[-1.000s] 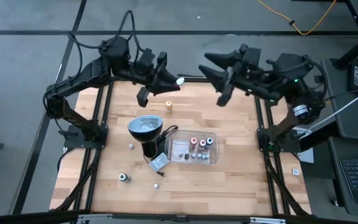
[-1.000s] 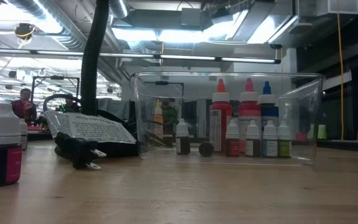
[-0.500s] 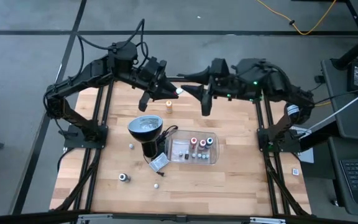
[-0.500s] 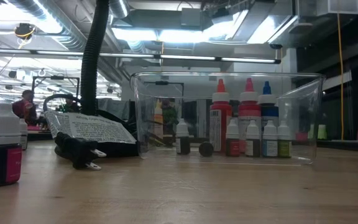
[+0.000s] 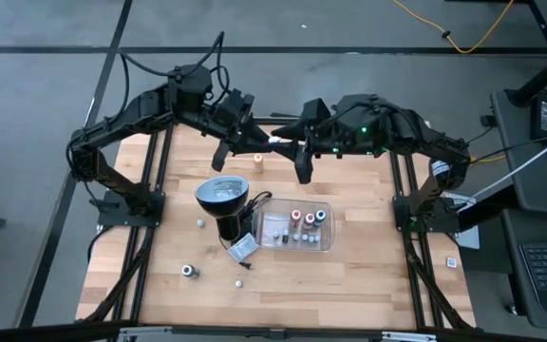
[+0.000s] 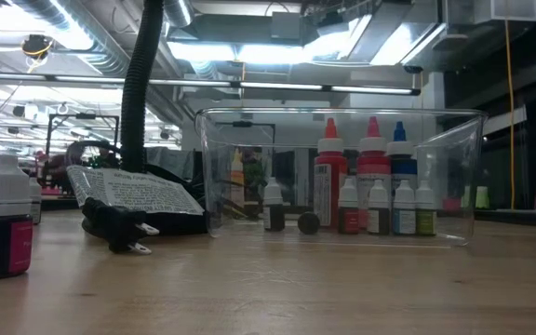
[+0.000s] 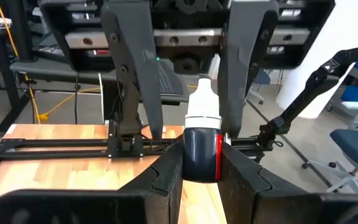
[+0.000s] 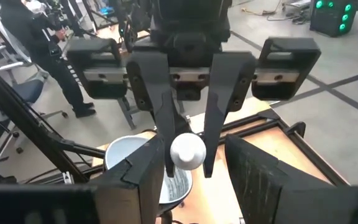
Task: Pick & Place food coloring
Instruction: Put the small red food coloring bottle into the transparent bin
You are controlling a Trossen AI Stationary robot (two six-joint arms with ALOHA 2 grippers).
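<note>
My left gripper (image 5: 266, 140) is high over the table's far edge, shut on a small dark food coloring bottle (image 7: 201, 146) with a white cap and a red label. My right gripper (image 5: 287, 143) faces it from the right. It is open, and its fingers (image 7: 135, 68) stand on either side of the white cap (image 8: 187, 151); I cannot tell whether they touch it. Several more bottles (image 5: 297, 220) stand in the clear tray (image 5: 329, 239). An orange bottle (image 5: 258, 161) stands on the table under the grippers. My left gripper pinches the bottle's dark body (image 7: 191, 155) between its two fingers. The fingers are nearly level and point toward the table's right. The bottle lies along them, its white cap (image 7: 202, 102) sticking out past the fingertips, high above the table.
A black lamp (image 5: 222, 195) with a round silvery head stands left of the tray, with a plug and a tag (image 5: 243, 249) in front of it. Loose small bottles (image 5: 189, 271) lie near the front left. In the low view a dark bottle (image 6: 3, 228) stands close by.
My right gripper has swung toward the table's left and come down, tipping forward, until its fingers stand around the cap of the bottle in my left gripper. My left gripper has tipped down a little with the bottle.
</note>
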